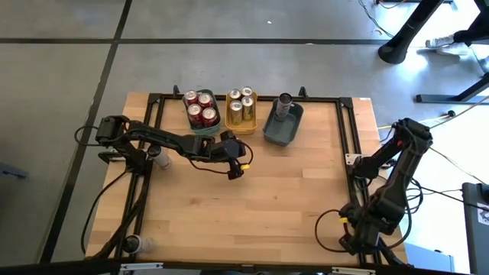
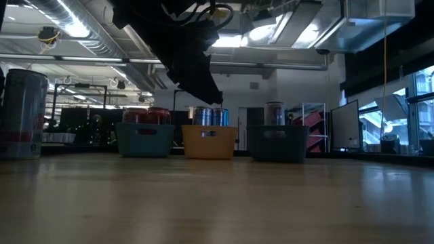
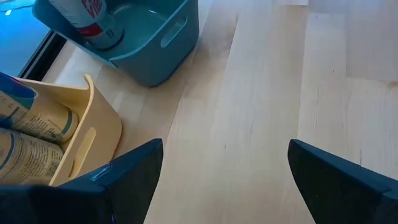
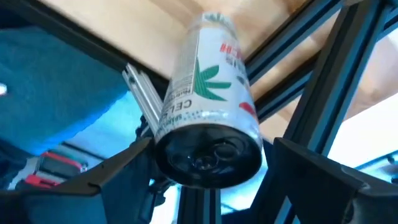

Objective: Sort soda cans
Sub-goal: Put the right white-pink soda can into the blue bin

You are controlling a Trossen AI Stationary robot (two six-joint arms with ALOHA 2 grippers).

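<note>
Red soda cans (image 1: 202, 109) stand in the teal tray (image 1: 216, 126). Gold cans (image 1: 241, 105) fill the yellow tray (image 1: 253, 122). One silver can (image 1: 285, 101) stands in the grey-blue tray (image 1: 283, 131). My left gripper (image 1: 233, 164) hovers open over bare wood just in front of the yellow tray (image 3: 93, 134), which shows beside it in the left wrist view, along with the grey-blue tray (image 3: 155, 43). My right gripper (image 4: 211, 174) is at the table's near right corner (image 1: 355, 238), shut on a white-and-silver can with a green leaf print (image 4: 208, 93). My right gripper pinches the leaf-print can between its two fingers (image 4: 118, 171), which sit on opposite sides of the can's body near its top end (image 4: 208, 155). The top faces the wrist camera, so the can points away along the fingers. It stands on the table, beside the black frame rails.
A silver can (image 1: 160, 158) sits on the table under the left arm, and another (image 1: 134, 244) is near the near left corner, large in the low view (image 2: 24, 112). A black rail frame (image 1: 345, 130) borders the wood. Open wood lies at mid-table (image 1: 283, 198).
</note>
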